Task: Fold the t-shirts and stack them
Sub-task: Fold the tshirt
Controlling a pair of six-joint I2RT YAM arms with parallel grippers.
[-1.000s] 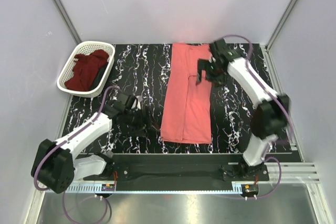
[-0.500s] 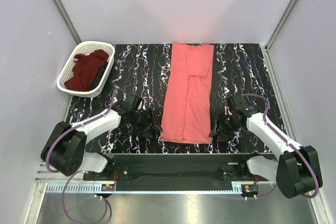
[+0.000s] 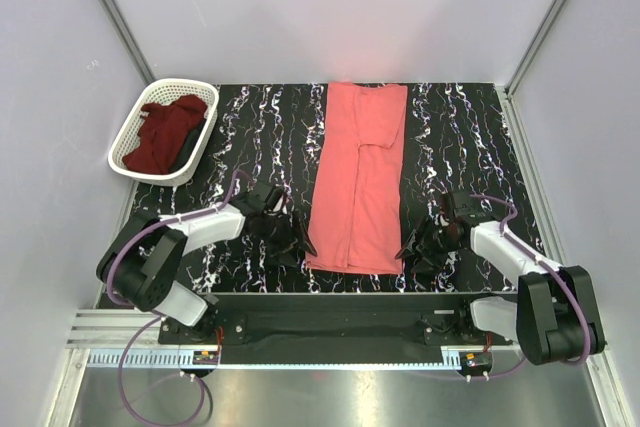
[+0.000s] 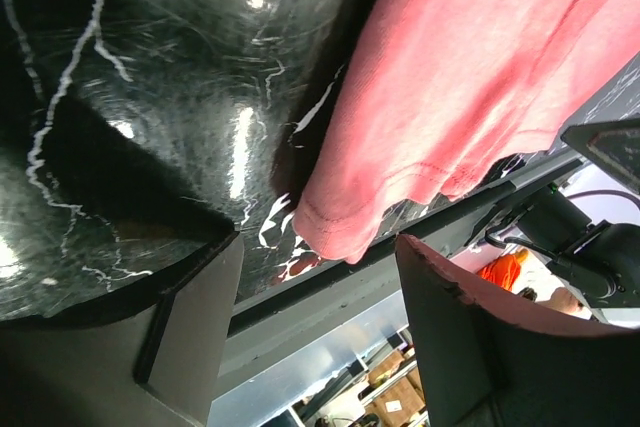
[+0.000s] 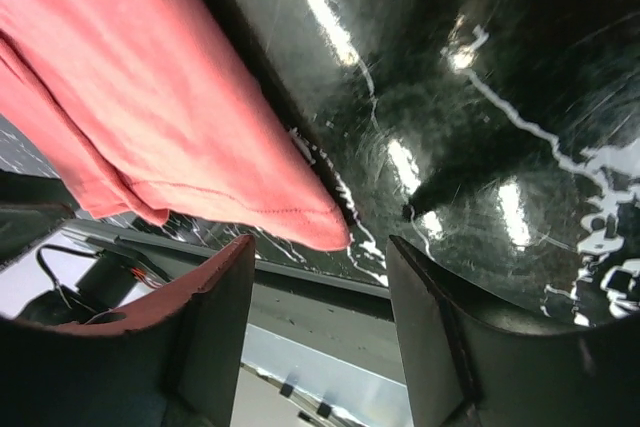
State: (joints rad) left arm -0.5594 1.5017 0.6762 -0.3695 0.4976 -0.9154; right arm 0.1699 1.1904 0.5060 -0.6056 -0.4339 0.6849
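The salmon-pink t-shirt (image 3: 358,179) lies folded into a long strip down the middle of the black marble table. The dark maroon t-shirt (image 3: 165,134) sits crumpled in the white basket (image 3: 128,141). My left gripper (image 3: 300,244) is open and low at the strip's near left corner, which shows between its jaws in the left wrist view (image 4: 345,232). My right gripper (image 3: 408,249) is open and low at the near right corner, which shows in the right wrist view (image 5: 315,222). Neither holds cloth.
The white lattice basket stands at the table's far left corner. White walls enclose the table on three sides. A black metal rail (image 3: 340,307) with the arm bases runs along the near edge, just below the shirt's hem.
My right arm swung from the shirt's far end down to its near right corner. My left gripper moved right to the near left corner. The shirt has not moved.
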